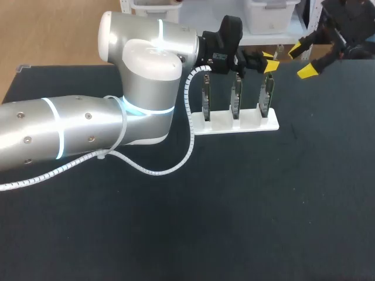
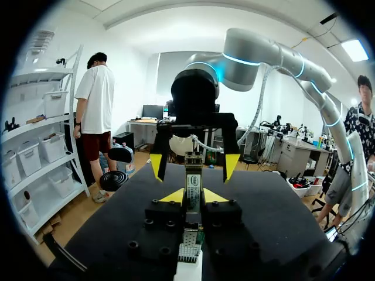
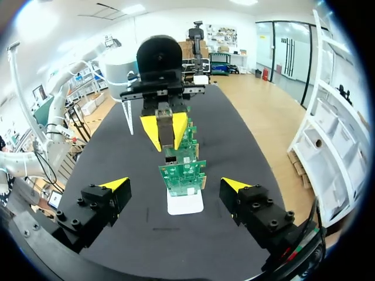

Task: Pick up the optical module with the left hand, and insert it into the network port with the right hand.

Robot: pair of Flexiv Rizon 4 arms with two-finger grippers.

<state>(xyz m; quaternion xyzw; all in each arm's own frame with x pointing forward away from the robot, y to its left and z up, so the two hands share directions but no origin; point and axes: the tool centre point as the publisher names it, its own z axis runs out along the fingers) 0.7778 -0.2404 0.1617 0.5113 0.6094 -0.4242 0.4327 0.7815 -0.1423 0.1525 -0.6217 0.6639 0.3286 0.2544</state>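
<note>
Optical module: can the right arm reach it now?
Probably yes. The right gripper, fingers open, faces the optical module held by the left gripper above the boards; nothing stands between them.

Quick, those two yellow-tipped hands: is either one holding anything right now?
Left gripper: fingers closed on the module.
Right gripper: fingers open, holding nothing.

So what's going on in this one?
The left gripper has its fingers closed on the optical module, holding it just above a row of three green circuit boards that stand upright in a white stand. The right gripper faces it from beyond the end of the row, with its fingers wide open and empty. The module has not yet been handed over or plugged into a port.
</note>
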